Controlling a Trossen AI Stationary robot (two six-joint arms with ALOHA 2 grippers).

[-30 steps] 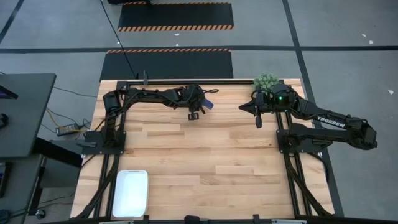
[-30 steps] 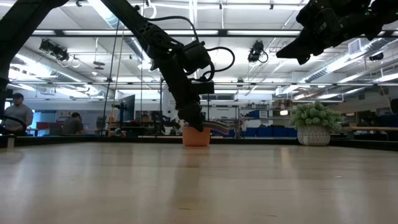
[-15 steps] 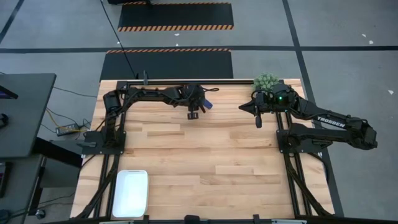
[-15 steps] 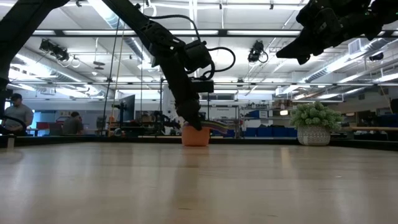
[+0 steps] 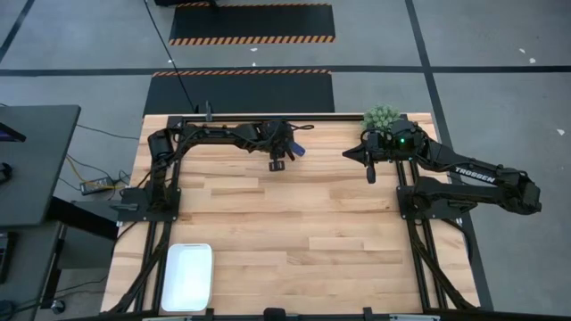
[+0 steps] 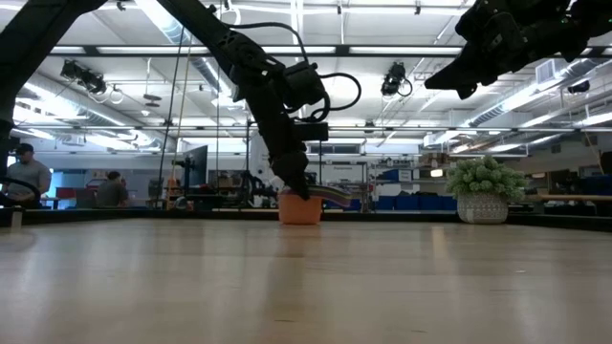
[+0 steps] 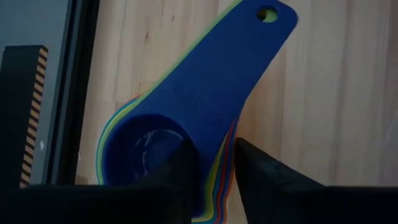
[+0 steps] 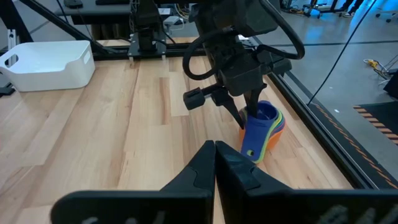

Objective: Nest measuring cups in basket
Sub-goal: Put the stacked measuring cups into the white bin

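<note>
left end effector (image 5: pixel 284 159): it is at the far edge of the desk (image 5: pixel 294 223), low over the stack of cups; its two fingers (image 7: pixel 180 171) are closed on the measuring cups, one finger inside the top blue bowl and the other outside, beside the handle.
measuring cups (image 7: pixel 193 106): they are already nested in one stack, blue on top, with yellow, green, red and orange rims showing under it; the stack stands on the desk near the far rail, and the blue handle with a hole points away from the bowl. in the low view the orange bottom cup (image 6: pixel 301 209) touches the desk surface.
basket (image 5: pixel 186 276): white, at the near left corner of the desk, well apart from the cups.
right end effector (image 5: pixel 370 166): it hangs above the desk on the far right side, fingers pressed together, holding nothing.
plant (image 5: pixel 381 116): small green plant in a pot at the far edge, just behind the right arm.
room: people (image 6: pixel 24 177) are seen far behind the desk in the low view.
</note>
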